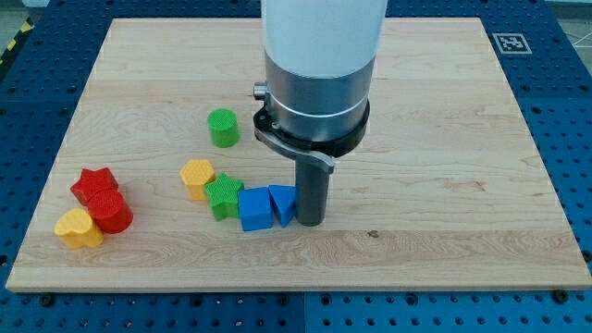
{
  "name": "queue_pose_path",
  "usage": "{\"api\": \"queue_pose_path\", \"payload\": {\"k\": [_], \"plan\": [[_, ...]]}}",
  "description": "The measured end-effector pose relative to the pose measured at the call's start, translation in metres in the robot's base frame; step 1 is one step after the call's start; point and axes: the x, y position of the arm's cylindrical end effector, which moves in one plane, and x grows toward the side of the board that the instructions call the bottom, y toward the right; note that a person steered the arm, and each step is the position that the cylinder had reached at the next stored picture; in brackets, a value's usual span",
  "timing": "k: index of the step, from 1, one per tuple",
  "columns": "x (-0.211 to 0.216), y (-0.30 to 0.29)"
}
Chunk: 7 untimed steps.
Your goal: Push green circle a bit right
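Observation:
The green circle (pixel 223 127) stands on the wooden board (pixel 444 139), left of the arm and apart from the other blocks. My tip (pixel 309 222) rests on the board well to the lower right of the green circle. It touches the right side of a blue triangle (pixel 283 203). A blue cube (pixel 254 208), a green star (pixel 223 195) and a yellow hexagon (pixel 197 177) form a row running left from the triangle.
A red star (pixel 94 184), a red cylinder (pixel 111 212) and a yellow heart (pixel 79 228) cluster near the board's lower left corner. The arm's wide white and grey body (pixel 319 65) hides the board's upper middle. A marker tag (pixel 511 43) sits at the top right.

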Motion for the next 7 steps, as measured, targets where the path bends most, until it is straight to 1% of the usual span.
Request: {"api": "queue_pose_path", "payload": {"k": [1, 2, 3, 4, 5, 6, 7], "plan": [[0.0, 0.0], [0.0, 0.025], [-0.012, 0.079], [-0.066, 0.108], [-0.11, 0.102], [-0.154, 0.049], [-0.189, -0.025]]}}
